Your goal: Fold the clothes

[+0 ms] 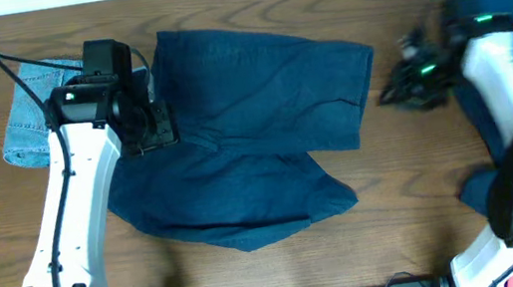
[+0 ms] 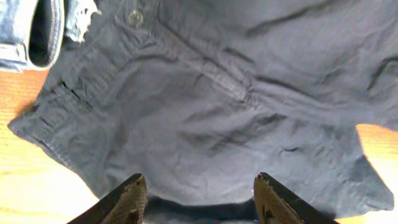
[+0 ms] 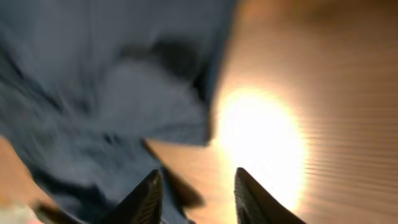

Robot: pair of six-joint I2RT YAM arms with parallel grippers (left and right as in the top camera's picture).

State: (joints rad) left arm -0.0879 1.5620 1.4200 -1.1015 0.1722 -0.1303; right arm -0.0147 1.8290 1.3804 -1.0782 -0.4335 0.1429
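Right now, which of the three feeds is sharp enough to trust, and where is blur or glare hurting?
Overhead view: sharp, evenly lit, the plain dark-navy fabric shorts clear. Left wrist view: focused, their small round button crisp, the brown wooden table washed out at the corners. Right wrist view: smeared throughout, strong glare on the wood.

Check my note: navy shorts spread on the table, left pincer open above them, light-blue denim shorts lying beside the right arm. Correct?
Wrong in one respect: the denim shorts lie beside the left arm, not the right, as the overhead view shows. Otherwise fine: the navy shorts lie spread on the table with the left pincer open above them.
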